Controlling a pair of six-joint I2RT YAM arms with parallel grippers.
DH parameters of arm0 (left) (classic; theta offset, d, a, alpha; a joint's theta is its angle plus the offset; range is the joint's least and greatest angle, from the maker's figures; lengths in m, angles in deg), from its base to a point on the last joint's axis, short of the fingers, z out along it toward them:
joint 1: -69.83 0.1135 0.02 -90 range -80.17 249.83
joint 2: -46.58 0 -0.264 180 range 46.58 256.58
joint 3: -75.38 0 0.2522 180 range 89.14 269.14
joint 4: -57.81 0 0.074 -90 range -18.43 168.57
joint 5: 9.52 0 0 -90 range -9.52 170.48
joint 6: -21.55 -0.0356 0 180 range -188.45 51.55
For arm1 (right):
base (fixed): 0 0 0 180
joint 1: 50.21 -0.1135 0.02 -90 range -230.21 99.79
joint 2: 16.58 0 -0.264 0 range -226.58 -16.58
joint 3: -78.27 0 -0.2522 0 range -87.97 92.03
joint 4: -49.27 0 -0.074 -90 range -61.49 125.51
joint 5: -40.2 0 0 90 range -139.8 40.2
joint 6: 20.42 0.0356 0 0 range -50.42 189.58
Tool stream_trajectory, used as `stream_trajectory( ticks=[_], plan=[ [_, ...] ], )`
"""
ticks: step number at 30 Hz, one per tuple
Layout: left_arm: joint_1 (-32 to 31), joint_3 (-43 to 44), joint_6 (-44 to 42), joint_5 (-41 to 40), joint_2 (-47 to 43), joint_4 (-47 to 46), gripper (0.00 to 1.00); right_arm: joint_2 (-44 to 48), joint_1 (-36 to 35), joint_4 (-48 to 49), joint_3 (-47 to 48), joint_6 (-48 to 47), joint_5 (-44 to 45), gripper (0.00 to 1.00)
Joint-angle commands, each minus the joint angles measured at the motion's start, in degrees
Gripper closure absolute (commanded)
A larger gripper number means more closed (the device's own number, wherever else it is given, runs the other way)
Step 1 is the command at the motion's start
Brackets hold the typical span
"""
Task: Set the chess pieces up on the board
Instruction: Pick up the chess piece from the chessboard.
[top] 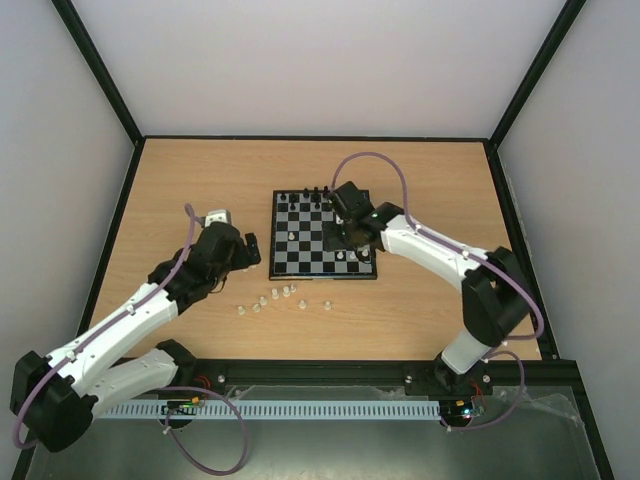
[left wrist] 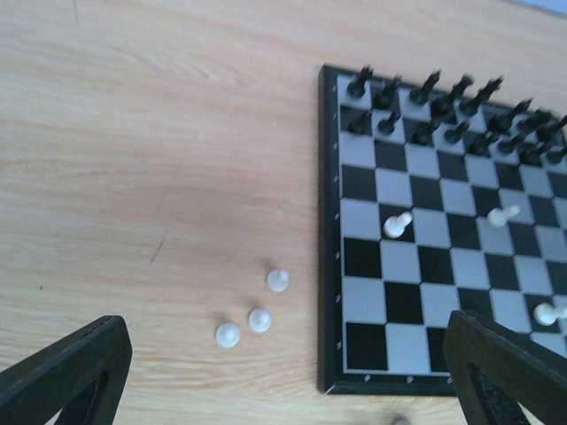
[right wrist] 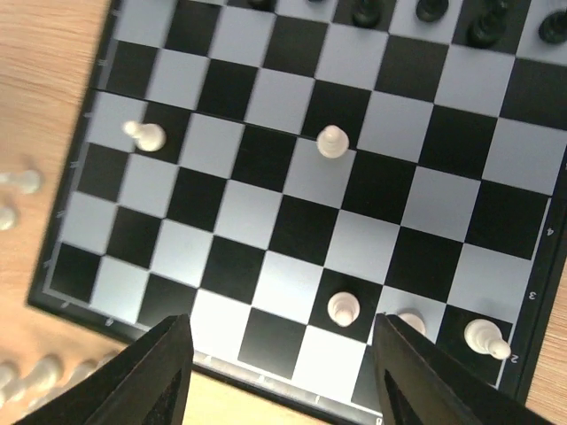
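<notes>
- Board [top: 324, 234]: black chess pieces [top: 312, 196] fill its far rows.
- White chess pieces [top: 270, 298]: most lie on the desk [top: 180, 180] off the board's near-left corner, unplaced; a few stand on its near rows.
- Right gripper [right wrist: 281, 341]: over the board's middle, jaws parted, empty.
- Left gripper [left wrist: 285, 372]: left of the board, jaws released, probably staged for the loose pieces.

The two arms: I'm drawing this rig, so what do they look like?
Left arm and right arm alike: white shells on the links, black joints and wrists, black wedge-shaped fingers. A purple cable loops along each. A green light shows near the right wrist.
</notes>
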Motion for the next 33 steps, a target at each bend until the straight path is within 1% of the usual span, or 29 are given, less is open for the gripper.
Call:
stream_trajectory(
  ticks=[1,4,9,16,20,25,29,33],
  plan=[
    [0.4,5.6,1.2,-2.5,2.0,3.4,0.00,7.3,-0.4,1.5,-4.2,0.7,-3.8,0.40],
    [0.4,8.0,1.8,-2.7,4.3,4.3,0.01,11.5,-0.6,3.4,-7.4,1.3,-5.3,0.35],
    [0.3,10.6,3.9,-2.0,7.3,5.6,0.00,14.3,-1.0,5.9,-9.2,2.4,-8.7,0.32],
    [-1.3,7.2,7.5,-2.8,4.2,5.4,0.00,16.1,-1.4,7.6,-11.9,3.1,-10.7,0.31],
    [-1.5,5.3,8.0,-3.2,2.6,5.4,0.00,15.2,-1.5,7.7,-11.7,2.9,-9.6,0.31],
    [-1.5,3.2,6.5,-3.2,1.4,5.0,0.00,9.8,-1.5,5.3,-7.2,2.1,-4.6,0.31],
    [-1.3,0.2,4.8,-0.9,-0.5,0.8,0.01,2.8,-1.5,3.0,-0.4,2.4,-1.6,0.32],
    [-1.0,-1.2,1.7,0.1,-1.3,-1.0,0.01,-5.9,-1.5,0.4,8.2,2.7,0.1,0.36]
  ],
)
